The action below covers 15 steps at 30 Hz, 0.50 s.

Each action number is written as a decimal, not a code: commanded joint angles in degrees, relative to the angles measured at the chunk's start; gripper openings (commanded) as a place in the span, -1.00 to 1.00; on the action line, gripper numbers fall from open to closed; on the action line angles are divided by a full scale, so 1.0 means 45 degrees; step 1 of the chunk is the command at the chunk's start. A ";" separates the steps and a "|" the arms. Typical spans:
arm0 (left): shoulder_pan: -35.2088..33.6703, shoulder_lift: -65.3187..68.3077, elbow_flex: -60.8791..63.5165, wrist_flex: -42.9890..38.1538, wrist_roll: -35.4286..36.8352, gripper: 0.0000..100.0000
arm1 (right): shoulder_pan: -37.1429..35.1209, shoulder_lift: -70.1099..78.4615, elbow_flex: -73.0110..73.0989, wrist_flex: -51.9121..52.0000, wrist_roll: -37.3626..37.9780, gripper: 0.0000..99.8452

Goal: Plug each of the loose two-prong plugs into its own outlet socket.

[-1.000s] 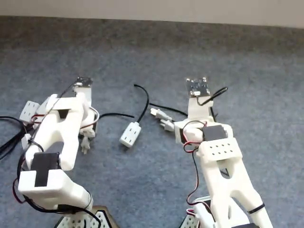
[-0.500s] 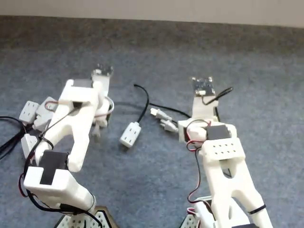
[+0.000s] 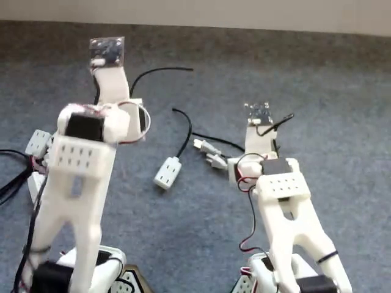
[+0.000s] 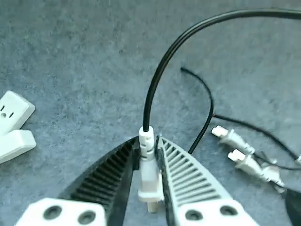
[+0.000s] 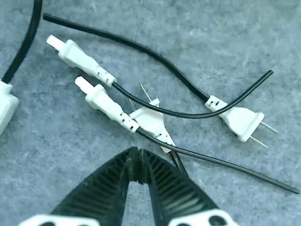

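White plastic two-prong plug [image 4: 147, 181] on black cord [image 4: 162, 61], off the grey carpet surface [image 4: 70, 56], clamped in left pincer [image 4: 148, 141]. Likely light, rigid, slick; hold body sides. Left arm raised, wrist tipped down. Right pincer [image 5: 136, 162] together, empty, low over loose white plugs [image 5: 242, 121]. White socket block [image 3: 167, 173] between arms.

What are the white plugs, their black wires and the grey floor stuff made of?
White plugs: they look like smooth moulded plastic, a little shiny. Their two thin prongs look like bare metal.
Black wires: probably a rubbery plastic coat, smooth and bending in soft curves.
Grey surface: fuzzy and speckled, likely carpet or felt.
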 commanded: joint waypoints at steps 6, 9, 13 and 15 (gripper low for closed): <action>0.0342 -0.8176 0.9348 -0.9241 0.3087 -0.99 | -0.0205 0.2628 -0.1592 -0.0127 -0.0039 -0.99; 0.0361 -0.9621 1.1497 -1.1643 0.3595 -0.99 | -0.0791 0.2647 -0.1612 -0.0127 -0.0039 -0.99; 0.0498 -1.1263 1.4056 -1.4398 0.5783 -0.99 | -0.1260 0.1983 -0.1534 -0.0127 -0.0039 -0.99; 0.0713 -1.2044 1.5502 -1.5941 0.7873 -0.99 | -0.1260 0.1475 -0.1514 -0.0107 -0.0039 -0.99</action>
